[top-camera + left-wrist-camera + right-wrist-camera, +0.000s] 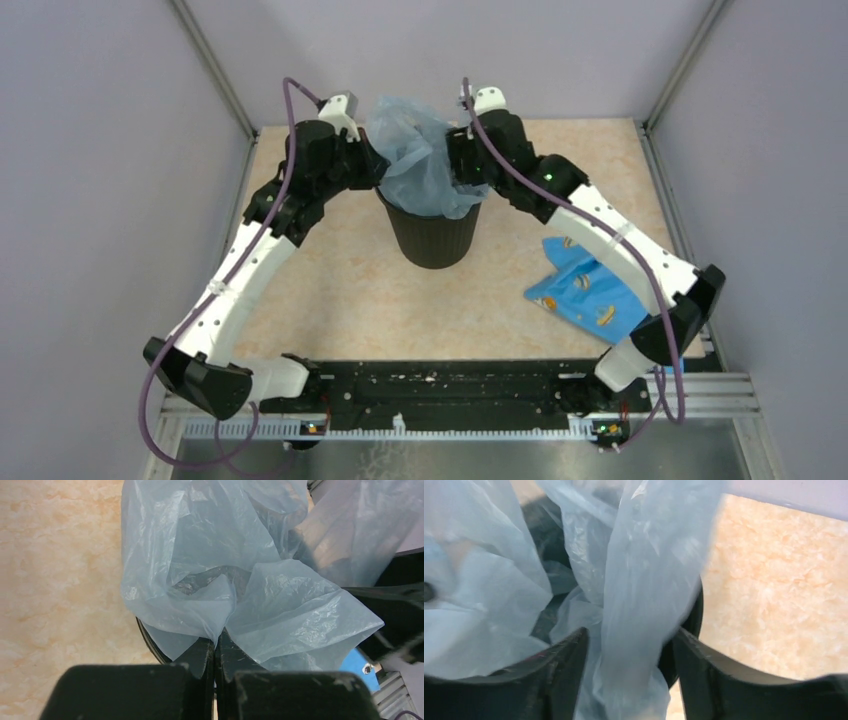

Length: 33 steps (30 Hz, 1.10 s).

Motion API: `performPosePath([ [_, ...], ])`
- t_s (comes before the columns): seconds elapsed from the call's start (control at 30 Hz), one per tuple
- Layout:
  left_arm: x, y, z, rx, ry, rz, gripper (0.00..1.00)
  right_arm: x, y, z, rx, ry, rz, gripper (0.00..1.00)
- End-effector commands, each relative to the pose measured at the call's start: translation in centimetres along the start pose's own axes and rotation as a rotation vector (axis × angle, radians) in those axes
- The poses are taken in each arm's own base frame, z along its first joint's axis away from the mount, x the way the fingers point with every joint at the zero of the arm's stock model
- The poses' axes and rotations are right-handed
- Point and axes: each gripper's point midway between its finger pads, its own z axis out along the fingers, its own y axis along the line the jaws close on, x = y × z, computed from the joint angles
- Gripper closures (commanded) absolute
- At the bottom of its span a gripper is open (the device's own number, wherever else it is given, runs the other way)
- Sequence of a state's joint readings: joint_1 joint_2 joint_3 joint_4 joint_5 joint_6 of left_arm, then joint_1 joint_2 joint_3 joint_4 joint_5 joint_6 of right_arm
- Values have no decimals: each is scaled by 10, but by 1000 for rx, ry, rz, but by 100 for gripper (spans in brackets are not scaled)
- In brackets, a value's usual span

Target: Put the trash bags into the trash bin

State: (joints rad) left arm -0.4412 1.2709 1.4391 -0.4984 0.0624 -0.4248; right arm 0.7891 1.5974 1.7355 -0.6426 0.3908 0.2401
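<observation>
Top external view showing the trash bin (433, 235) standing toward the far edge of the table (350, 290), roughly midway between the left and right edges. Bulging up out of the bin's mouth and spilling over the rim, the trash bag (415, 150), with only its lower part sitting inside. Reaching over the rim from the left with the left gripper (216, 647), fingers pressed tightly together and pinching a fold of the pale film at their tips. Straddling another strand of the bag from the right with the right gripper (629, 632), jaws standing spread, film hanging loosely between the fingers (564, 670) without being clamped. Lying near the right edge of the table, partly under the right arm, a blue patterned item (585, 295), well apart from the bin.
</observation>
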Motion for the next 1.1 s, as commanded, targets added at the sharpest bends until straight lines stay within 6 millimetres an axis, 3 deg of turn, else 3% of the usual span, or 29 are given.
performPosePath([
  [0.0, -31, -13, -30, 20, -81, 28, 100, -71, -9, -66, -58, -215, 88, 32],
  [0.2, -36, -22, -39, 47, -66, 32, 100, -86, -6, -118, -154, -301, 61, 26],
  [0.33, -40, -30, -42, 79, -53, 32, 100, -90, 28, -158, -360, -377, -27, 23],
  [0.4, -44, -36, -48, 99, -61, 30, 100, -87, 42, -166, -440, -391, -75, 19],
  [0.7, -52, -34, -63, 72, -81, 36, 100, -72, 76, -131, -529, -367, -264, 4],
  [0.83, -51, -31, -66, 58, -84, 38, 100, -59, 93, -102, -547, -320, -302, 3],
  [1.07, -53, -26, -66, 31, -93, 43, 100, -31, 100, -59, -503, -230, -312, 8],
])
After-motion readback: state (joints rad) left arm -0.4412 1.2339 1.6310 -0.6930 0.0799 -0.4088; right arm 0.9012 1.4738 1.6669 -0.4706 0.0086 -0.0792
